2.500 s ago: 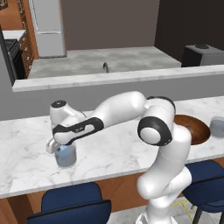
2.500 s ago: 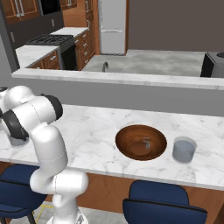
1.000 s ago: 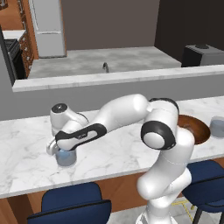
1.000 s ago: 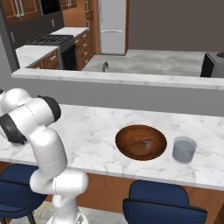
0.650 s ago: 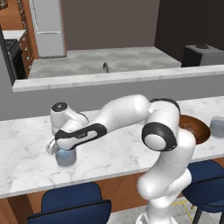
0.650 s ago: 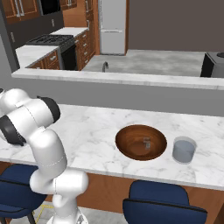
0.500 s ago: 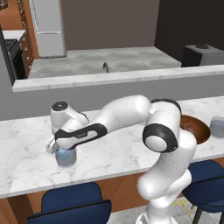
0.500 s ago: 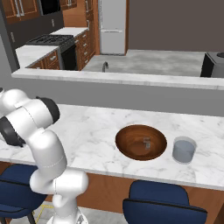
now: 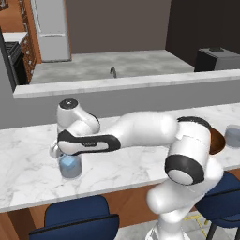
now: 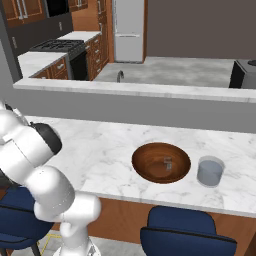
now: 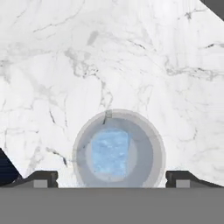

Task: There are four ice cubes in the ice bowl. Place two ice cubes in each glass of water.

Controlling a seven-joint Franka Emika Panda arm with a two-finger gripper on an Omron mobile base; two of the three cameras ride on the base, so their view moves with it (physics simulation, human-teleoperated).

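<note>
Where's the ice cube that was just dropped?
The ice cube sits inside the glass on the counter's left end, directly under the open gripper.

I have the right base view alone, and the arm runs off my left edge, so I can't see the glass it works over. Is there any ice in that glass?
Observer: Yes. The hand view looks straight down into the glass, and a pale-blue ice cube lies inside it.
Operator: Is the tool gripping anything?
Observer: No. The tool is open. Its finger tips stand wide apart, one on each side of the glass, with nothing between them.
Operator: Where does that glass stand?
Observer: In the left base view it stands upright on the marble counter, near the front edge, right under the hand.
</note>
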